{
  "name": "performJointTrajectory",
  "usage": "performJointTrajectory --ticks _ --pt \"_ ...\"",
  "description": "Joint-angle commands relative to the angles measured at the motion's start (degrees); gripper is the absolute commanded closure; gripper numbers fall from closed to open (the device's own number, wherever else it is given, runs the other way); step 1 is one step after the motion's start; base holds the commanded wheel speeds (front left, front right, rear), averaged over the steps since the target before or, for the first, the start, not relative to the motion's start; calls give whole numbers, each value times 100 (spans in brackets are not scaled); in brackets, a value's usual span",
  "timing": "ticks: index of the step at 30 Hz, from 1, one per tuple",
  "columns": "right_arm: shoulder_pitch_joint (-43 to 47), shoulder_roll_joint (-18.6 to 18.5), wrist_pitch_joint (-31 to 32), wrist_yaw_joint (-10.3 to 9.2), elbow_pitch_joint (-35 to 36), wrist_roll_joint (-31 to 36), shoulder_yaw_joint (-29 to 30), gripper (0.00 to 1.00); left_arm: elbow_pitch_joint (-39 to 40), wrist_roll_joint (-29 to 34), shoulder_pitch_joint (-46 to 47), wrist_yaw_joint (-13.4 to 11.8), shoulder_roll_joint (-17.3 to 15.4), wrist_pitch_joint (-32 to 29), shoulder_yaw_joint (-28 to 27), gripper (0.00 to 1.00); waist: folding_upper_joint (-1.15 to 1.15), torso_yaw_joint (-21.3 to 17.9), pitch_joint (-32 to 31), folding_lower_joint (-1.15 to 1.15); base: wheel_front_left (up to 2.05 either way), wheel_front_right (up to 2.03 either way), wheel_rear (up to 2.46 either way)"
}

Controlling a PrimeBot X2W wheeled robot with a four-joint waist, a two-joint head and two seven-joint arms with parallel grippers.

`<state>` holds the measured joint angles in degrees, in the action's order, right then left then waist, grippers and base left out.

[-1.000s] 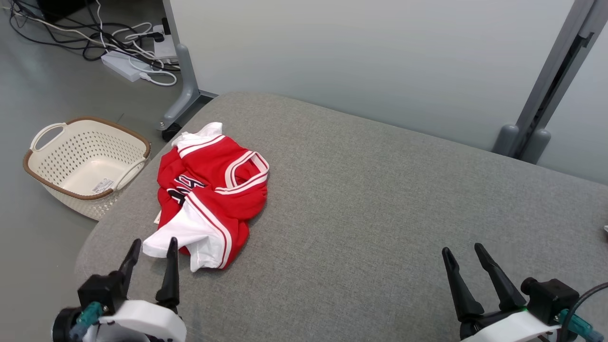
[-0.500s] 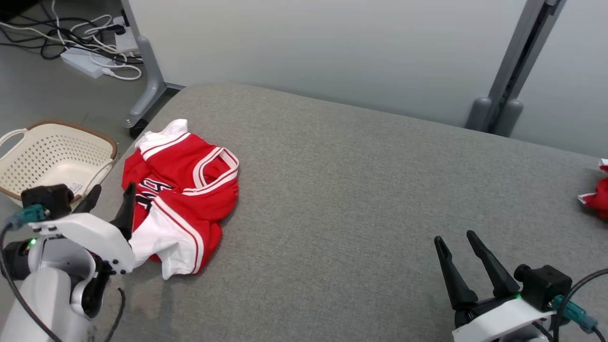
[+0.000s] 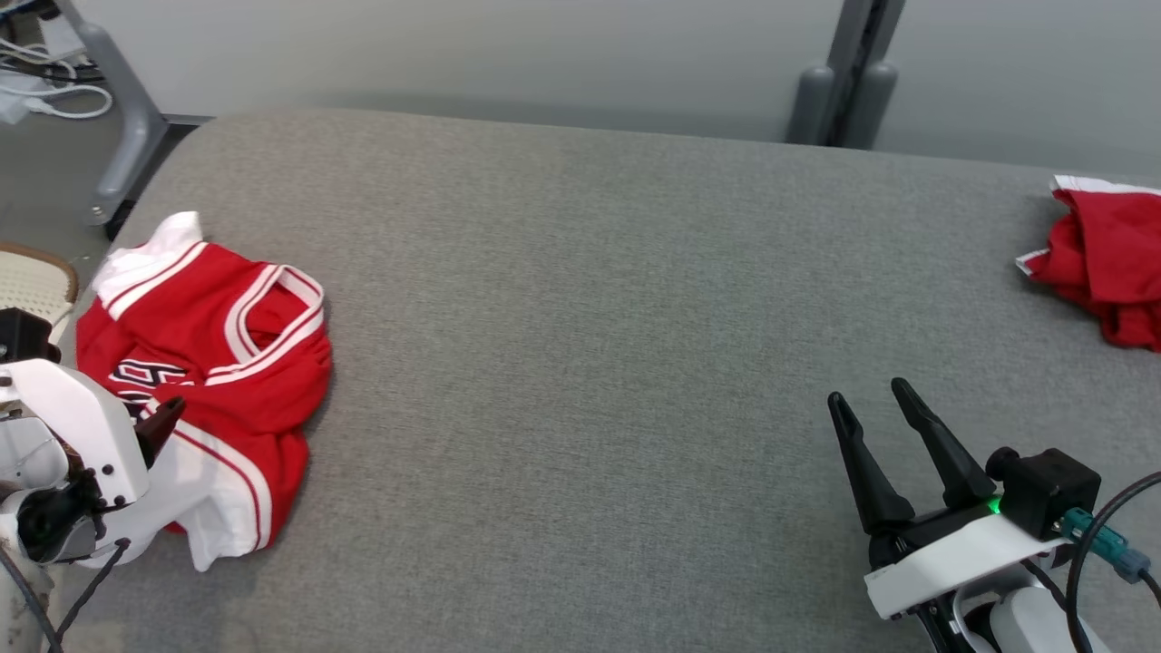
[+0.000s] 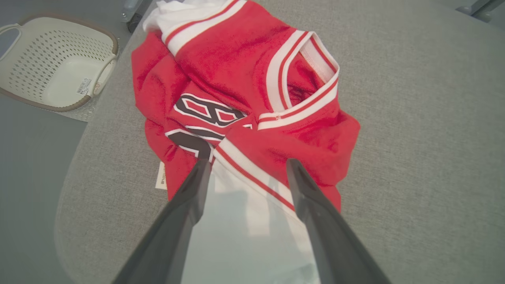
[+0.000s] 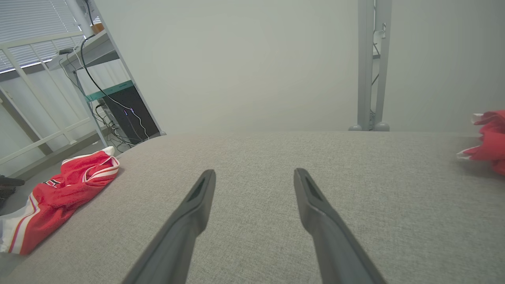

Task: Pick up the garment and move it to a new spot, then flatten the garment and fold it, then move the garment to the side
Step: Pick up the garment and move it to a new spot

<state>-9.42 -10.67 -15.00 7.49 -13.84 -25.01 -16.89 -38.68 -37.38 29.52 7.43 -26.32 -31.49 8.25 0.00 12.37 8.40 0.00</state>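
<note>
Grey bench (image 3: 580, 299); garment (image 3: 218, 363) at left edge — soft, light, limp; pinch white hem (image 4: 244, 225). Left end effector (image 4: 247, 162), right end effector (image 3: 865, 392) — both spread wide, empty.

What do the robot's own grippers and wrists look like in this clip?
The left gripper and right gripper each have two long, dark, tapering fingers on a white wrist shell. The right wrist also carries a black block, a small green light, and a teal connector with a black cable.

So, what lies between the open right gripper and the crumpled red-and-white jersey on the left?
Nothing but bare grey fabric surface lies between the right gripper and the crumpled red-and-white jersey, as the head view shows.
</note>
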Motion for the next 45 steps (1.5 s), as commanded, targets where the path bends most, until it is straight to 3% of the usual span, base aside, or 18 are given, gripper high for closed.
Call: performJointTrajectory --ticks 1,6,10,17,19,20,21,22,34,45 --pt "-93 -42 -23 3 16 -25 27 0 -64 -140 116 5 -38 -116 34 0 0 -265 243 0 0 0 0" --pt "-243 -70 -23 2 42 -31 -21 0 -402 -554 298 5 -277 -433 35 0 0 -564 463 0 0 0 0" --pt "-335 -80 -23 3 43 -45 -42 0 -790 -450 390 -30 -486 -668 165 0 0 -745 556 0 0 0 0" --pt "-354 -94 -23 2 31 -74 -24 0 -1231 -637 390 -41 -460 -1024 143 0 0 -899 584 0 0 0 0" --pt "-332 -89 -23 2 27 -71 -6 0 -1306 -680 394 -37 -462 -1046 133 49 0 -923 562 0 0 0 0" --pt "-323 -88 -23 2 27 -70 1 0 -1318 -692 396 -36 -466 -1016 131 62 0 -921 553 0 0 0 0" --pt "-314 -88 -23 2 26 -68 10 0 -1323 -693 398 -34 -471 -988 134 87 0 -915 543 0 0 0 0" --pt "-306 -83 -23 2 23 -59 25 0 -1324 -693 403 -32 -472 -958 138 100 0 -903 531 0 0 0 0" --pt "-196 -14 -23 2 -21 -55 26 0 -897 -696 395 0 -496 -753 387 100 0 -724 273 0 0 0 0" --pt "-65 97 -23 2 -96 -80 49 0 691 -641 209 5 -652 -864 974 100 0 -651 -152 0 0 0 0"
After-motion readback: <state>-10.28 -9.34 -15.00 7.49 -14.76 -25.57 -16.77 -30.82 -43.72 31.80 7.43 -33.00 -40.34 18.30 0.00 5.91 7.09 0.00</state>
